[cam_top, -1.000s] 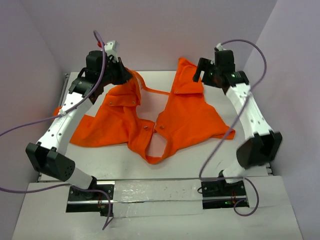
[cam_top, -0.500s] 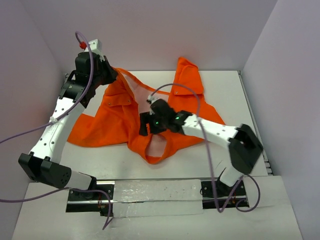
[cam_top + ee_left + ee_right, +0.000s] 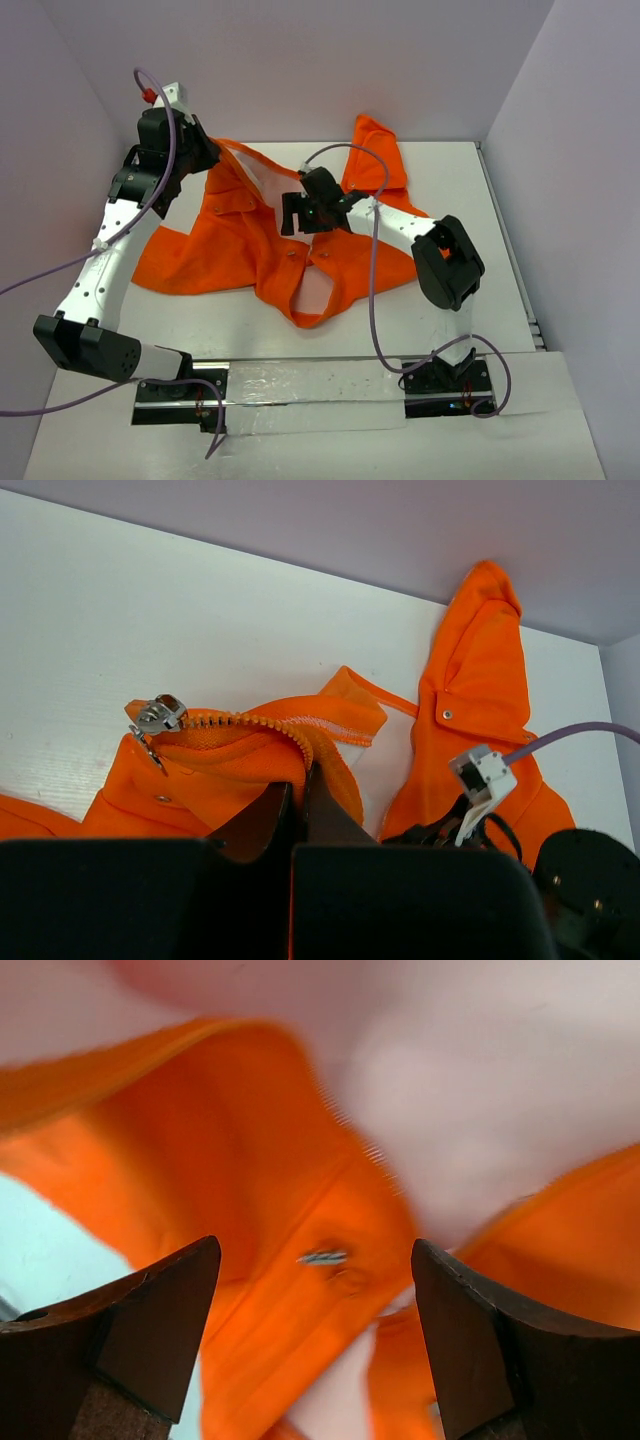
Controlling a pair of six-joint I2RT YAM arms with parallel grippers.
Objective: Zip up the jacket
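The orange jacket [image 3: 240, 240] lies open on the white table [image 3: 470, 200], pale lining [image 3: 312, 290] showing along its front. My left gripper [image 3: 203, 150] is at the back left, shut on the jacket's zipper edge [image 3: 300, 742] and holding it off the table. The metal zipper slider [image 3: 158, 715] hangs at the end of that edge. My right gripper [image 3: 292, 214] hovers open over the jacket's middle. Its view is blurred: orange cloth and a small snap [image 3: 322, 1256] lie between the spread fingertips [image 3: 195, 1270], which touch nothing.
One front panel points to the back wall. Purple walls close the table at the back and both sides. The right arm's purple cable [image 3: 372, 260] loops over the jacket's right half. A taped metal rail [image 3: 310, 385] runs along the near edge.
My right arm has swung from the back right corner to the jacket's middle, still open. My left gripper has drawn the zipper edge further left.
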